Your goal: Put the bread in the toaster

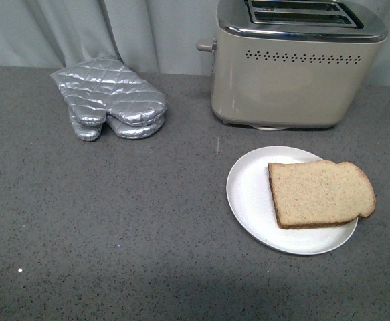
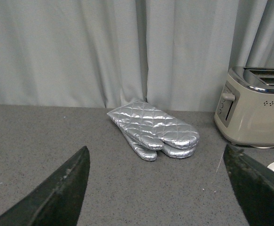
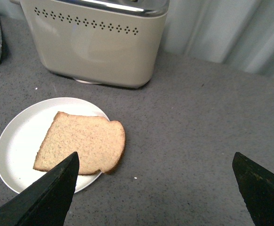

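- Two grippers, both seen only in wrist views: right gripper (image 3: 155, 155) has fingers spread wide, nothing between them, only bare counter under the gap.
- Left gripper (image 2: 155, 147) is also spread wide and holds nothing; it looks over the worktop toward the oven mitts (image 2: 151, 127).
- Bread (image 3: 82, 143): one flat slice, lying on the white plate (image 3: 19, 136). It is not between the right gripper's fingers but off to one side; the tip of one finger (image 3: 57, 188) shows in front of the slice's near edge. Cannot tell if they touch.
- Front view: bread (image 1: 320, 194) covers the right part of the plate (image 1: 248, 194), rounded crust end hanging a bit over the rim, on the robot's right side of the grey speckled counter (image 1: 114, 221).
- Mitts (image 1: 111, 97): silver, quilted, stacked, further back on the left, well apart from the plate.
- Toaster (image 1: 281, 80): beige w/ chrome top, just behind the plate, upright, slots (image 1: 302, 12) open upward, row of vent holes (image 1: 302, 58), lever knob (image 1: 207, 47) on the end facing the mitts. Marks on that end panel (image 2: 223, 108) too small to read.
- Grey curtain (image 1: 148, 33) at the very back.
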Controlling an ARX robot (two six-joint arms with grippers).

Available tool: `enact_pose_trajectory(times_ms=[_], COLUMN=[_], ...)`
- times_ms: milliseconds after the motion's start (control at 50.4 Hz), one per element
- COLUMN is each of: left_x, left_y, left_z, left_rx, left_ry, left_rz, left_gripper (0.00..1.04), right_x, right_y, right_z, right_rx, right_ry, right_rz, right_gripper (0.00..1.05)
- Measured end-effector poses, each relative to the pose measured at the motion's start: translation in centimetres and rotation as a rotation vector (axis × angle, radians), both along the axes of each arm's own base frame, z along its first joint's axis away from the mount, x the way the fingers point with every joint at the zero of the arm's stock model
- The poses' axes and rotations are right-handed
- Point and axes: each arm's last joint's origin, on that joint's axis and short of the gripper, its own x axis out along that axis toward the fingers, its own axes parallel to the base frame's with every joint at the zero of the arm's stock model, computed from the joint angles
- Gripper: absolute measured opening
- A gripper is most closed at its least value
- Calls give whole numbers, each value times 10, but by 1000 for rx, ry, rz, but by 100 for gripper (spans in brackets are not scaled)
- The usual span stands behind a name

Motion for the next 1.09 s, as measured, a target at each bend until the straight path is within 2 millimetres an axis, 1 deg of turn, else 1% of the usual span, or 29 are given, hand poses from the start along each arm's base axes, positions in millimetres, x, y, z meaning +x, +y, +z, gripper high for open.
enact_pose_trajectory(times_ms=[40,60,99,159,179,278,337,456,635,774,1012,1032,1091], left_x=[0,0,0,0,0,0,0,0,0,0,0,0,0], left_y=[0,0,0,0,0,0,0,0,0,0,0,0,0], left_z=[0,0,0,0,0,0,0,0,0,0,0,0,0], left_rx=[0,0,1,2,2,2,2,2,2,2,2,2,2], left_ry=[0,0,0,0,0,0,0,0,0,0,0,0,0], left_rz=[0,0,0,0,0,0,0,0,0,0,0,0,0], left_gripper=[94,95,100,98,97,98,98,98,98,98,98,98,98], right_x=[14,18,32,45,55,87,103,129,150,165,180,181,183], right_y=[-3,-4,-7,-11,-13,-21,-24,-25,-21,-12,2,3,6], right_z=[-2,-3,-7,-14,-19,-37,-47,-64,-80,-92,-107,-108,-110], right_rx=[28,37,72,106,131,178,207,276,329,375,416,417,420], right_ry=[58,74,140,214,267,423,496,594,654,702,755,757,765], right_rz=[9,10,15,18,18,8,11,24,34,45,29,27,22], right_gripper=[95,95,95,95,95,95,95,95,95,95,95,93,83])
